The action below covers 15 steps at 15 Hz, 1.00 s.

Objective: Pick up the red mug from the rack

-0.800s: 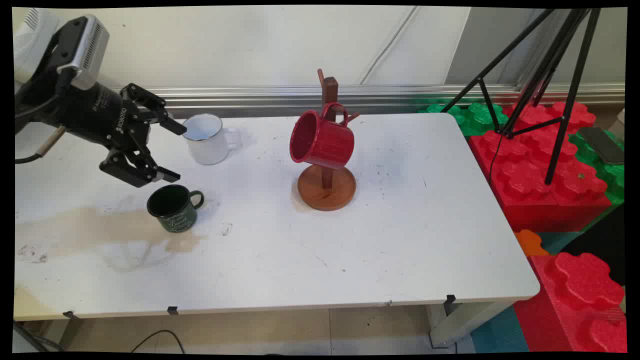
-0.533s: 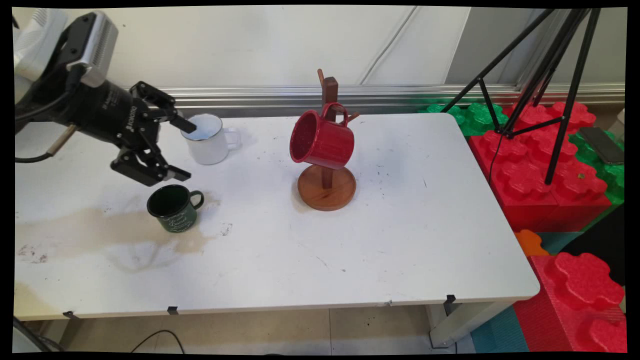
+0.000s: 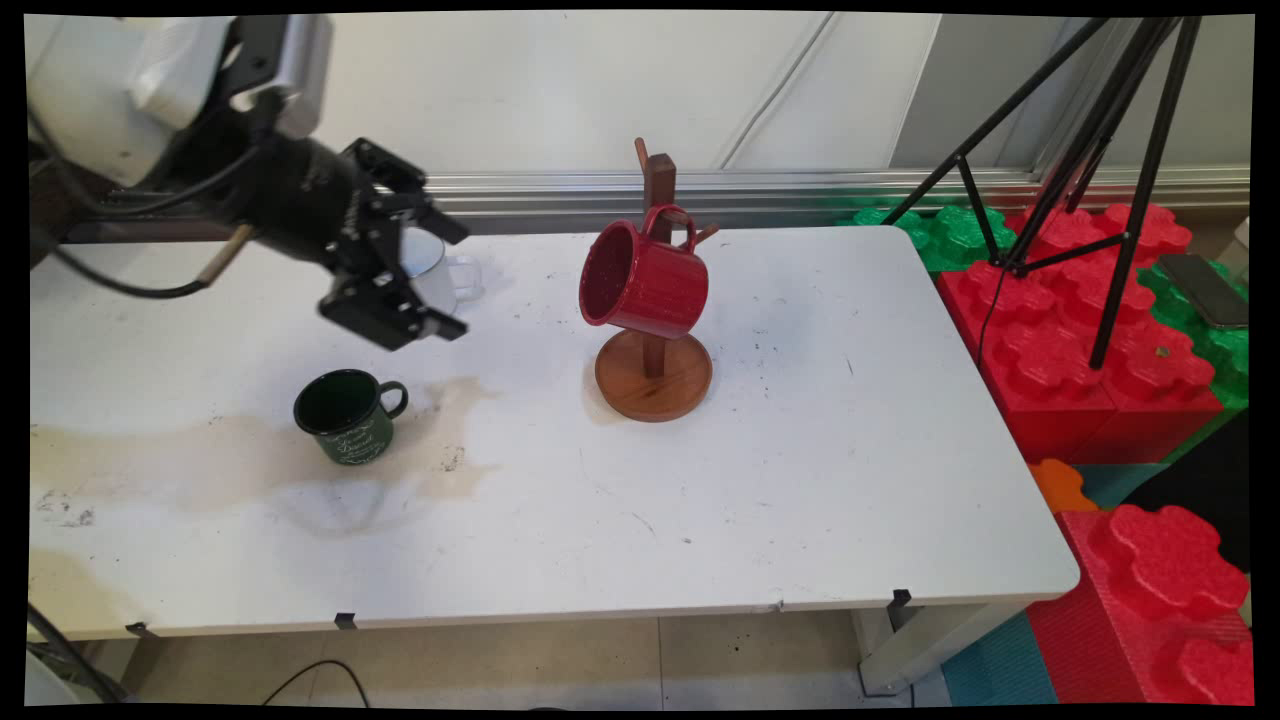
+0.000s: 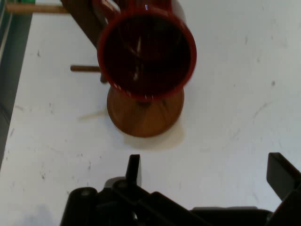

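The hand (image 3: pixel 452 282) hangs above the tabletop (image 3: pixel 800 450) at its far left, fingers spread wide with nothing between them, pointing right toward the red mug (image 3: pixel 643 279). It is in front of the white mug (image 3: pixel 440 278), partly hiding it, and the two may be apart or touching; I cannot tell which. The green mug (image 3: pixel 347 414) stands upright near and left of the hand, well apart from it. The red mug hangs tilted by its handle on the wooden stand (image 3: pixel 655 372), mouth facing left. In the hand view the red mug's mouth (image 4: pixel 146 55) faces the camera above the stand's round base (image 4: pixel 141 117).
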### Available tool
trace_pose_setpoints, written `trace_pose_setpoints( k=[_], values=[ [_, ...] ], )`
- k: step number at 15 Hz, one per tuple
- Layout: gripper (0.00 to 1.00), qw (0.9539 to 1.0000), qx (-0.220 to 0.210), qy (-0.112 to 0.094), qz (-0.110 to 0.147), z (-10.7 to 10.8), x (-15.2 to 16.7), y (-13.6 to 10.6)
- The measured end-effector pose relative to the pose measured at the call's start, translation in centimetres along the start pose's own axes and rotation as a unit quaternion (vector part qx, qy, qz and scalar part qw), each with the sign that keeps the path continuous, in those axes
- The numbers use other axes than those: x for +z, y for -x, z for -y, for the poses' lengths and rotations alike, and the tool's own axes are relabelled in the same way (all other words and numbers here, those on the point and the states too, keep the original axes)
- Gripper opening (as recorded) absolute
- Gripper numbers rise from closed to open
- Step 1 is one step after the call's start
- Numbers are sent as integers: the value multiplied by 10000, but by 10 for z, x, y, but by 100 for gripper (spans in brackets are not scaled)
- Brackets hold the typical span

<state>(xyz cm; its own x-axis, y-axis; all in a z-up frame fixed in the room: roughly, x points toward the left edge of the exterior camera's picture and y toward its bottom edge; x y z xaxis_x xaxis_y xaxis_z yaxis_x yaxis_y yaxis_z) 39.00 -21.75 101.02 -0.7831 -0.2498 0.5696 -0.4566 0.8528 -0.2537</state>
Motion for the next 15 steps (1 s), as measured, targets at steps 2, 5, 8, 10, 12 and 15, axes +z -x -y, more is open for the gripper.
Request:
trace_pose_setpoints(
  k=[2,5,8,10,12,15],
  values=[
    [100,10000,-79,-29,-26,1,6,-13],
    [100,9993,-355,-74,-56,2,21,-36],
    [100,9977,-676,-47,-87,2,39,-52],
    [100,9968,-796,-32,-107,2,50,-57],
    [100,9958,-912,-15,-126,2,60,-62],
    [100,9941,-1072,36,-163,2,77,-66]
  ],
)
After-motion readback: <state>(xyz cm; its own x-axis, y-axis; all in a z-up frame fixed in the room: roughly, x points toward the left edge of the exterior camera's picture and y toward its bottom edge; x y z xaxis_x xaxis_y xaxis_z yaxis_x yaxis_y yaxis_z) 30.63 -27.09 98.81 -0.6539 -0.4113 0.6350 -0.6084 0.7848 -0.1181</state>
